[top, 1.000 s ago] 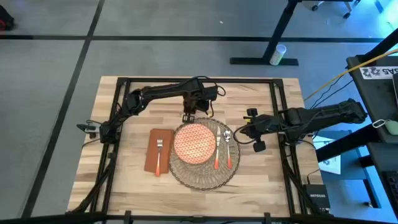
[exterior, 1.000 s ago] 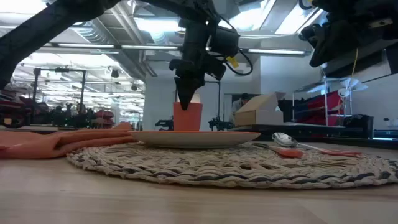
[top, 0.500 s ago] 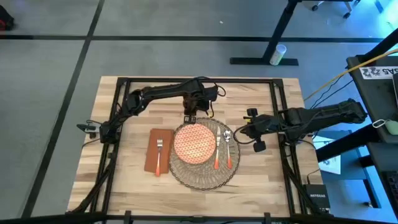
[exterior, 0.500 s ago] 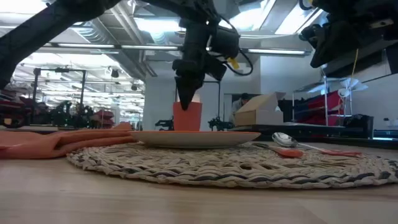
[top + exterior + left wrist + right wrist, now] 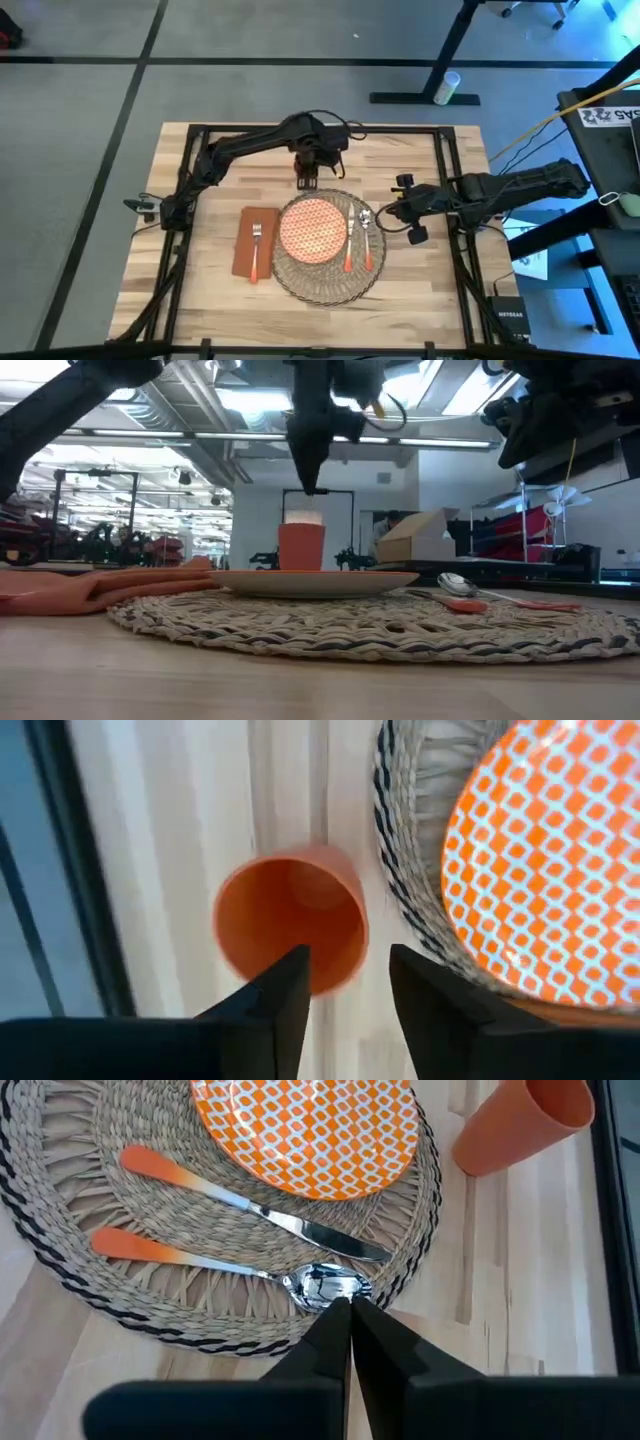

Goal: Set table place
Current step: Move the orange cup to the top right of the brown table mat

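On the tabletop (image 5: 420, 270), roughly centre and toward the near edge, lies the place (image 5: 322, 285): a round woven straw mat w/ lacy openwork rim, flat on the planks. It carries the orange-patterned plate (image 5: 313, 228) plus a knife (image 5: 350, 250) and spoon (image 5: 367, 238) side by side on the plate's right; a fork (image 5: 255, 248) sits on the rust napkin (image 5: 244, 255) just left of the mat. An orange cup (image 5: 291, 925) stands upright on bare wood just beside the mat's far rim, not touching it as far as I can tell. Left gripper (image 5: 306, 170) hovers directly above the cup, fingers (image 5: 283, 995) spread apart and empty, clear of the cup's lip in the low view. Right gripper (image 5: 385, 212) waits at the mat's right edge near the spoon bowl, fingers (image 5: 328, 1330) pressed together, holding nothing. Handling, by my read: mat is light, floppy, rough-textured, so it won't slip but will sag or buckle if lifted by one side, esp. loaded. Best hold is prob. a pinch on the open rim, then drag flat rather than lift. Rim loops look snag-prone.
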